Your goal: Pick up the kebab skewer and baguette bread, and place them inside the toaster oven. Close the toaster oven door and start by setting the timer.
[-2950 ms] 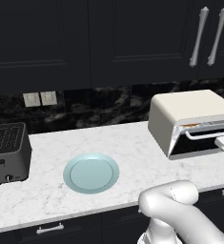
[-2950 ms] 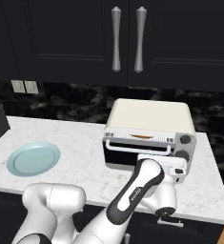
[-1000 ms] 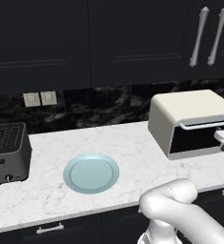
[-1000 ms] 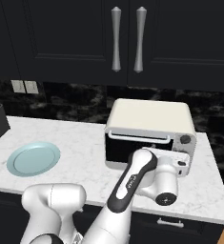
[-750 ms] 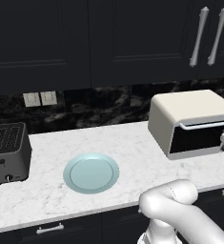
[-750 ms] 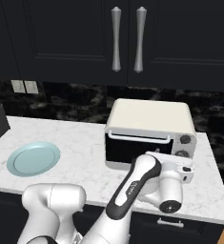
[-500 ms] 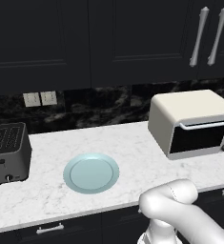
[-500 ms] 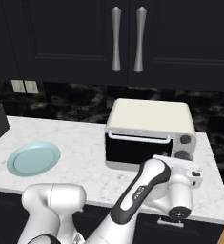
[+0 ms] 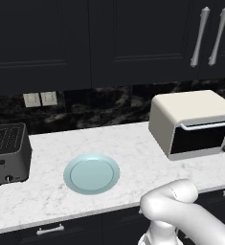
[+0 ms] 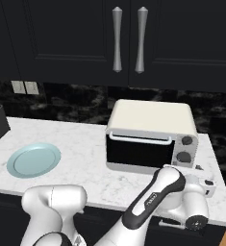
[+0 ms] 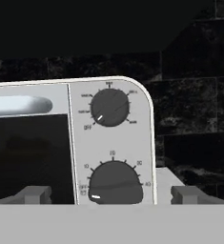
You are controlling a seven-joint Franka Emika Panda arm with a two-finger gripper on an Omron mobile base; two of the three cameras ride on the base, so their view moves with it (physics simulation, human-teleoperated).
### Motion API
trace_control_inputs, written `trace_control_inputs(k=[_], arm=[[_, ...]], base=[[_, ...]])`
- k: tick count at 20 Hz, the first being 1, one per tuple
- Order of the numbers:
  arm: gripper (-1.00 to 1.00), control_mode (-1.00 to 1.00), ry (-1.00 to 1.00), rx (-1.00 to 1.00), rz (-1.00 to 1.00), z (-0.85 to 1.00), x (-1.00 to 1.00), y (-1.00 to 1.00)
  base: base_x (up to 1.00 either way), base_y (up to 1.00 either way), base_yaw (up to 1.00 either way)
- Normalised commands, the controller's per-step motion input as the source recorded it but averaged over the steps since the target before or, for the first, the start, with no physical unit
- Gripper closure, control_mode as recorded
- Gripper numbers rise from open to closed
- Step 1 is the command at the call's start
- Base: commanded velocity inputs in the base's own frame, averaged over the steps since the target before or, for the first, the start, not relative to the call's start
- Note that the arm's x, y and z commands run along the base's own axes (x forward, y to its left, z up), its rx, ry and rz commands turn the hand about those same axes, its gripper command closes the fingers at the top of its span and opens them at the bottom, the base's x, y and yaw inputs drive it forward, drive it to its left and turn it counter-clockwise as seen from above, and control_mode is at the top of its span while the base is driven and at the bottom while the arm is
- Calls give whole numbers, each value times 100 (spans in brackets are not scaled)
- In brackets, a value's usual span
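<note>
Gripper (image 11: 111, 194) jaws are spread wide and empty in the hand view, fingertips (image 11: 35, 194) flanking the lower dial; the timer (image 11: 114, 183) is seen dead ahead on the control panel, pointer near its off mark, with a second knob (image 11: 109, 107) above it. In the left base view, the toaster oven (image 9: 194, 123) sits at the right end of the surface (image 9: 133, 158), the toaster oven door (image 9: 200, 138) shut; a plate (image 9: 91, 173) and slot toaster (image 9: 7, 152) stand well apart from it. In the right base view, the arm's wrist is parked just in front of the oven's right-hand knobs. The timer is judged rigid, small, smooth, likely slippery; it should be pinched across its rim and twisted.
</note>
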Motion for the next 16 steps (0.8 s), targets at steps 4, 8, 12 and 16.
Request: trace_control_inputs(k=[4, 8, 12, 16], arm=[[-100, -100, 11, 0, 1, -16, 0, 0], [-100, -100, 8, 0, 0, -1, 2, 0], [-100, -100, 6, 0, 0, 0, 28, 12], [-100, -100, 1, 0, 0, 0, 37, 12]], base=[[0, 0, 0], [0, 0, 0], [0, 0, 0], [0, 0, 0]])
